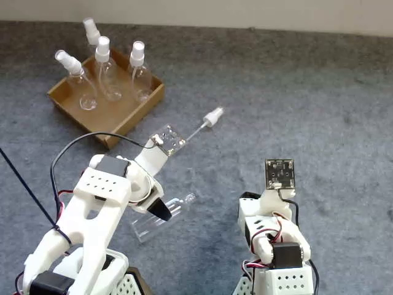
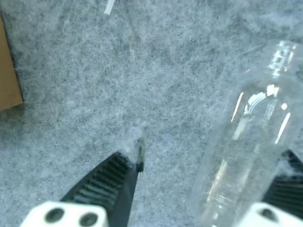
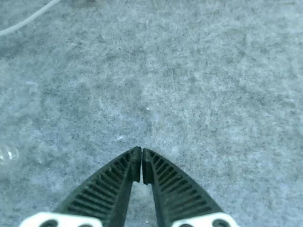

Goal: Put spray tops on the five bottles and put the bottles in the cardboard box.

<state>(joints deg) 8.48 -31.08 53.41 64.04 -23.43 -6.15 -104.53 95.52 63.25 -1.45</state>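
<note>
Grey carpet (image 1: 295,92) bears a cardboard box (image 1: 136,115) holding 4 capped bottles (image 1: 109,77). Left gripper (image 2: 213,161), jaws spread, brackets 1 capless bottle (image 2: 246,137), base cut off. Spray top (image 1: 213,117) lies loose nearby. Right gripper (image 3: 142,158) sits low, jaws pressed together.

Robotics test bench in what looks like a lab or hobby workshop: a left arm (image 1: 92,212) and a right arm (image 1: 279,261), both small, white and boxy with wires (image 1: 273,232) left bare, stand side by side on a worktop (image 1: 319,92) covered in grey, felt-like cloth (image 3: 213,71). The cloth runs on ahead of the right arm's fingers (image 3: 118,184), black and ribbed, and the left arm's fingers (image 2: 111,182). Well beyond the left arm's fingers sits a plain cardboard box (image 1: 138,114) of clear bottles (image 1: 109,77) with spray tops (image 1: 137,49). Farther still is a pale strip of wall (image 1: 245,12); the rest of the room is out of frame.
</note>
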